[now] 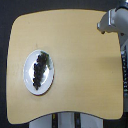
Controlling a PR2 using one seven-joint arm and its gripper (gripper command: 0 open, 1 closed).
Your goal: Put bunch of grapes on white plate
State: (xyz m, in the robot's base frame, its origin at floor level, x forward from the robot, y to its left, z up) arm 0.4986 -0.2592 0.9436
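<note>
The bunch of grapes (39,68), a dark purple-black cluster with a bit of green stem at its upper end, lies on the white plate (47,80) at the exterior view's left on the wooden table. Part of the robot arm (113,19) shows at the top right corner, far from the plate. Its gripper fingers cannot be made out in this blurry view.
The light wooden table (80,60) has rounded corners and dark floor around it. A grey base part (65,123) shows below the table's front edge. A dark cable or strip (123,70) runs along the right edge.
</note>
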